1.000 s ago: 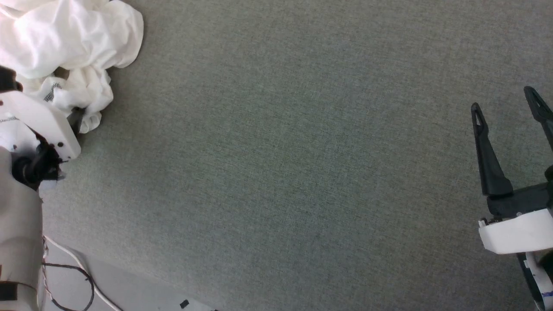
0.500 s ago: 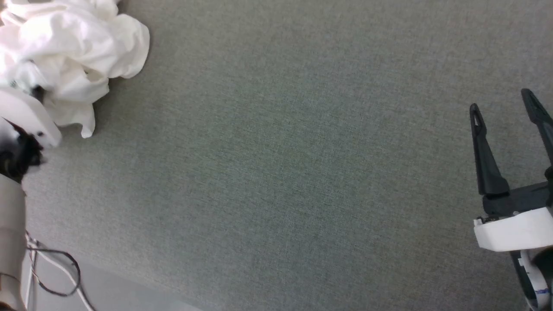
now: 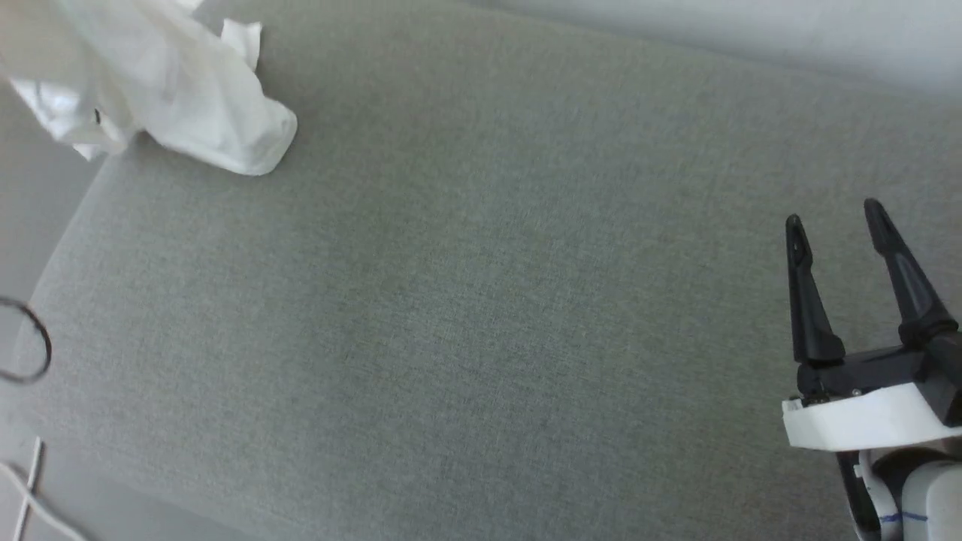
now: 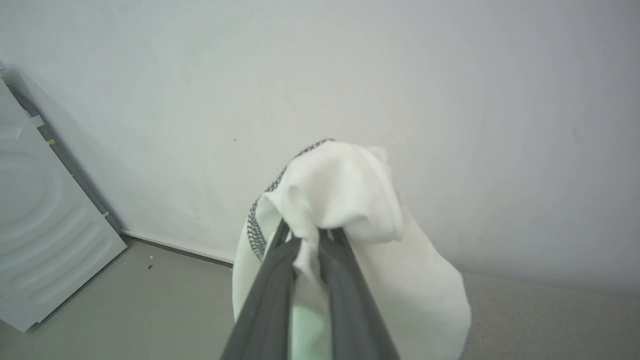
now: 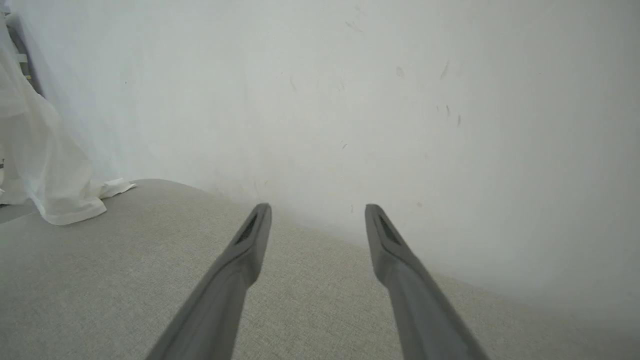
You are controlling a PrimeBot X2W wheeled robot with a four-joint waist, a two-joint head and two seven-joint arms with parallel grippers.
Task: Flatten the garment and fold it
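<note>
The garment [image 3: 173,98] is a white thin top, lifted at the far left corner of the grey surface, its lower end still resting on the fabric. In the left wrist view my left gripper [image 4: 310,235] is shut on a bunched fold of the garment [image 4: 345,200], where dark grey stitching runs along a seam. The cloth hangs down around the two fingers. At the right side of the surface my right gripper [image 3: 834,218] stands open and holds nothing. In the right wrist view the right gripper [image 5: 317,215] points toward the wall, with the hanging garment [image 5: 45,165] far to its left.
The grey fabric surface [image 3: 481,300] spreads wide between the garment and my right gripper. A pale wall [image 5: 350,100] stands right behind it. A white ribbed panel [image 4: 45,235] leans by the wall at the left. Cables [image 3: 22,353] hang past the surface's left edge.
My left gripper has shut on the garment and raised it off the surface, so the crumpled heap now hangs stretched. The head camera has shifted. The right gripper stays open.
</note>
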